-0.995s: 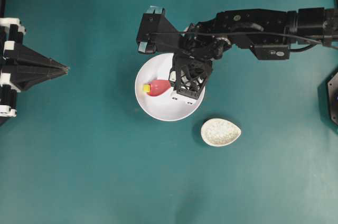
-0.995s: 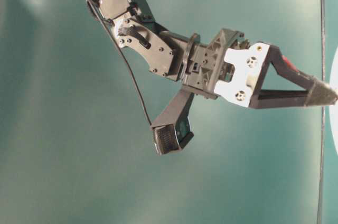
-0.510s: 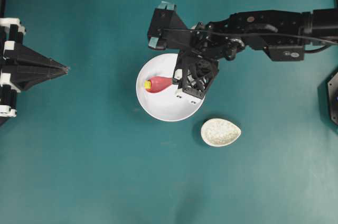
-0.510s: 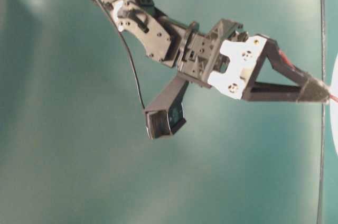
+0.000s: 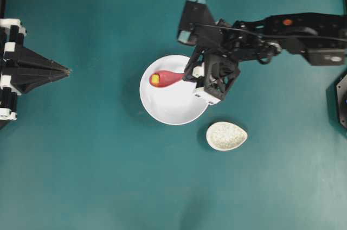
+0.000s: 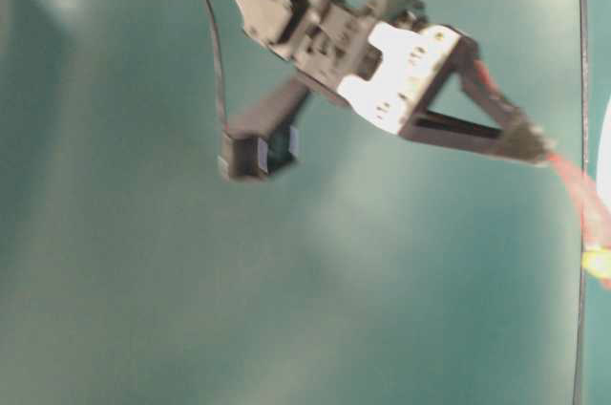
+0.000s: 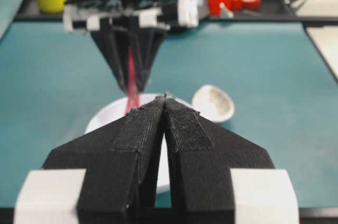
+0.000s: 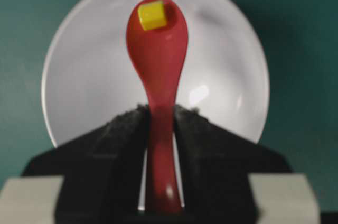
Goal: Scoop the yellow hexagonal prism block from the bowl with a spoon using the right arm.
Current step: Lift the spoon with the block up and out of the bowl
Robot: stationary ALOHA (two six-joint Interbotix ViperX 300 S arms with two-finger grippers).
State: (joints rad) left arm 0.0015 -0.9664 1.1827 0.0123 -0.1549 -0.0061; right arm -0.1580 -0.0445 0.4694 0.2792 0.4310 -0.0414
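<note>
Yellow hexagonal prism block [image 8: 152,15] lies in the spoon [image 8: 158,60] scoop over the bowl [image 8: 79,76], upper centre; the right gripper [image 8: 158,123] is clamping the handle. Left gripper [image 7: 165,102] is closed.

Right end effector [image 8: 160,129] clamped, raised; left end effector [image 7: 165,102] closed.

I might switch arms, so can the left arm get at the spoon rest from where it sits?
Probably not easily: the left gripper sits far across the table, and the bowl and the right gripper with its spoon lie before the spoon rest.
</note>
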